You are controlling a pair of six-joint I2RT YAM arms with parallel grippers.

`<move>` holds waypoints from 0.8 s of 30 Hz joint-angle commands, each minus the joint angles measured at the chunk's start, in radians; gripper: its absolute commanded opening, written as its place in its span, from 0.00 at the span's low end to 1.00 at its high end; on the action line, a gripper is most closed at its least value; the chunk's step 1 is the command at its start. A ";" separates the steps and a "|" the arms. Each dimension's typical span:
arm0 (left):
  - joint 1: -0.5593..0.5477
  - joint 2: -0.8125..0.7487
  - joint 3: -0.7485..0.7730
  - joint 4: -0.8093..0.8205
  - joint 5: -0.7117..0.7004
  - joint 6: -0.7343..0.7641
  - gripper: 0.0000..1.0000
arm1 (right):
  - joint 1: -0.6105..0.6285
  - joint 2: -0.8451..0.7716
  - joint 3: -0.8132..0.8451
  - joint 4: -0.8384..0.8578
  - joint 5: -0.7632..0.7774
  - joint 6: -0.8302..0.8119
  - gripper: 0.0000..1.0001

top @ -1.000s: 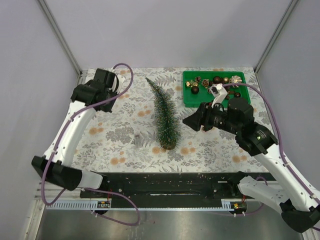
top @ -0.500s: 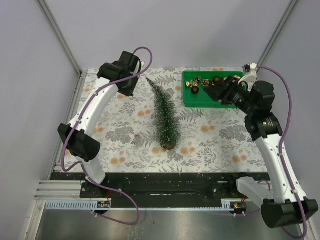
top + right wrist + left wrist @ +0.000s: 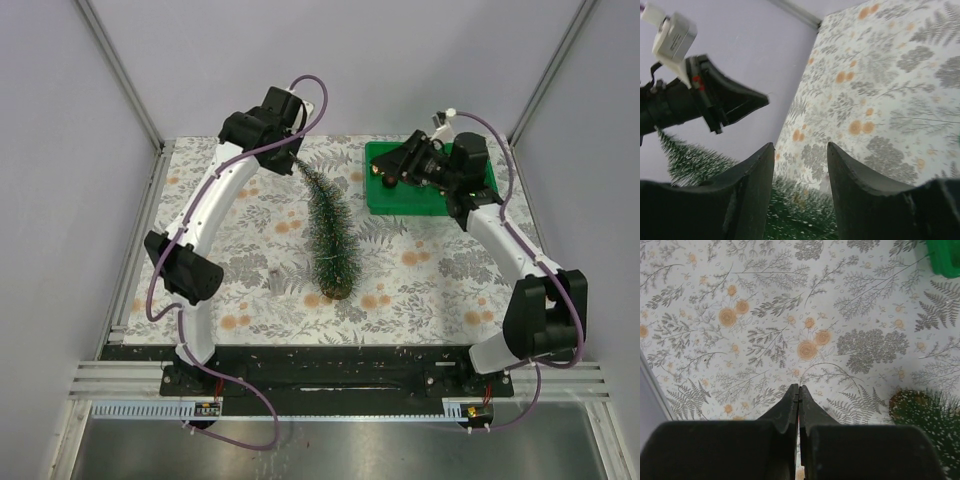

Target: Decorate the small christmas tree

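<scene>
— Over the tree's tip, which arm is that?

— That is the left gripper (image 3: 292,155). It hangs just beside the tip with its fingers (image 3: 787,407) pressed flat together and nothing between them. From the right wrist view it looks clear of the bristles rather than touching them.

— And the tree itself?

— The small christmas tree (image 3: 328,235) stands upright on the flowered tablecloth (image 3: 250,240), but its trunk curves and its tip bends over to the left. It is a slim cone of dark green bristles with frosted ends, on a round foot of pale wood.

— Where is the other arm?

— The right gripper (image 3: 388,172) is off to the tree's right and a little behind it, over the green plastic tray (image 3: 410,200). Its fingers (image 3: 752,185) stand apart and hold nothing. The ornaments beneath it are mostly hidden.

— What does the next move turn on?

— As I judge it, an ornament has to be lifted from the tray and carried to the robot's left, since the tree lies that way from the right fingers and shows them its flank. The bristles look soft and springy, so a bauble would need nestling in among them. The left arm is the nearer one, and the narrow foot could tip under a push.
</scene>
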 commanded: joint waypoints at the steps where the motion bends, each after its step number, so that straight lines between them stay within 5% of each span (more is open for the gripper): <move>1: -0.041 0.042 0.091 0.034 0.051 -0.034 0.00 | 0.135 0.007 0.131 0.039 -0.061 -0.085 0.54; 13: -0.109 0.116 0.153 0.155 0.113 -0.072 0.00 | 0.213 -0.013 0.021 0.071 -0.086 -0.070 0.53; 24: -0.109 -0.042 -0.094 0.402 0.223 -0.104 0.02 | 0.245 -0.045 0.102 -0.191 0.106 -0.327 0.62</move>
